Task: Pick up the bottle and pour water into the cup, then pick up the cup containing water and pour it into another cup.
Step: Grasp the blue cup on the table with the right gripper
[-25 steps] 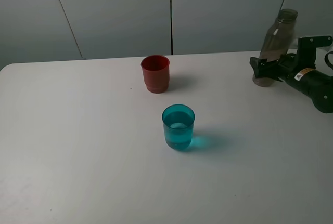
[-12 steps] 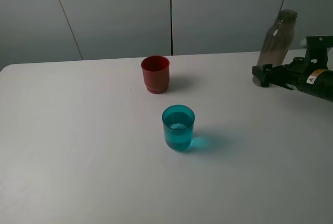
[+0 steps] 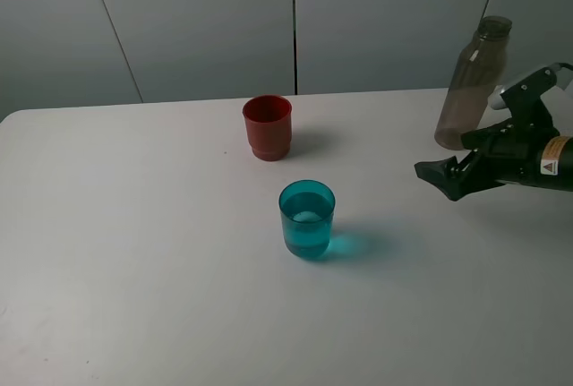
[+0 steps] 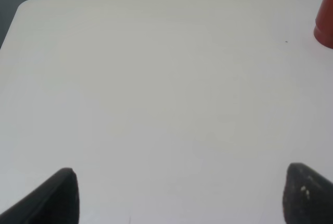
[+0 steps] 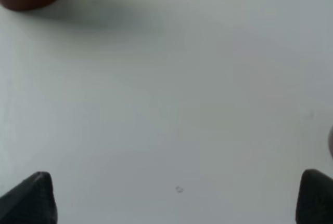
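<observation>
From the high camera you see the bottle (image 3: 472,81) upright at the far right of the worktop (image 3: 134,252), with the right hand (image 3: 439,174) near it but not touching. The teal cup (image 3: 306,218), holding water, stands mid-worktop, and the red cup (image 3: 267,126) stands behind it. Your left wrist camera shows the left hand (image 4: 182,198) spread wide and empty. Your right wrist camera shows the right hand wide open too, gripping nothing.

Red cup (image 4: 325,21) mostly out of frame in both wrist views, blurry in the right.
</observation>
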Controlling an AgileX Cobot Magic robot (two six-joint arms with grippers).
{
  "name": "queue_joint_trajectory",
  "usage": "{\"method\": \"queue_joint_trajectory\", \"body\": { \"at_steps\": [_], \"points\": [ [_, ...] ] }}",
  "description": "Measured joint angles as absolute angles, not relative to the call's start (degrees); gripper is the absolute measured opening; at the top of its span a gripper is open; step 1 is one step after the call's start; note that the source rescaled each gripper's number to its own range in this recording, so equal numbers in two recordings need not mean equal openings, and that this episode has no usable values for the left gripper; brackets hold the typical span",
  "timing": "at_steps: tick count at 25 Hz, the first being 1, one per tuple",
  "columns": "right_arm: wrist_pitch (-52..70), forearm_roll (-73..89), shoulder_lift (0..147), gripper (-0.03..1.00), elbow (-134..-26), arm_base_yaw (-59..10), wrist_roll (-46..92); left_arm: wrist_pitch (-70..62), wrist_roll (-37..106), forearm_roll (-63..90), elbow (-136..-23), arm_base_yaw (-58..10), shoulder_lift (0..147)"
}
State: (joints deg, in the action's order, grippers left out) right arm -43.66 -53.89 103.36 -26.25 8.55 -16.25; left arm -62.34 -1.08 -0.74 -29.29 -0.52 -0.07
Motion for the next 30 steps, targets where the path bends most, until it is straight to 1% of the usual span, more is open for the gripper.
{"method": "queue_joint_trajectory", "body": {
  "at_steps": [7,15,24,30],
  "points": [
    [-49.4,-55.0,102.6,0.99,-19.8,8.6,-15.6,-62.3,-1.1,-0.7,-29.3,-0.5,-0.1],
    [-54.7,-65.9,102.3,1.0,-18.9,8.6,-15.6,-62.3,-1.1,-0.7,-29.3,-0.5,-0.1],
    [-63.5,-68.6,111.2,1.0,-18.9,2.3,-14.4,-62.3,-1.1,-0.7,-29.3,-0.5,-0.1],
    [-66.3,-69.2,114.5,1.0,-19.8,-0.7,-12.0,-62.3,-1.1,-0.7,-29.3,-0.5,-0.1]
  ]
}}
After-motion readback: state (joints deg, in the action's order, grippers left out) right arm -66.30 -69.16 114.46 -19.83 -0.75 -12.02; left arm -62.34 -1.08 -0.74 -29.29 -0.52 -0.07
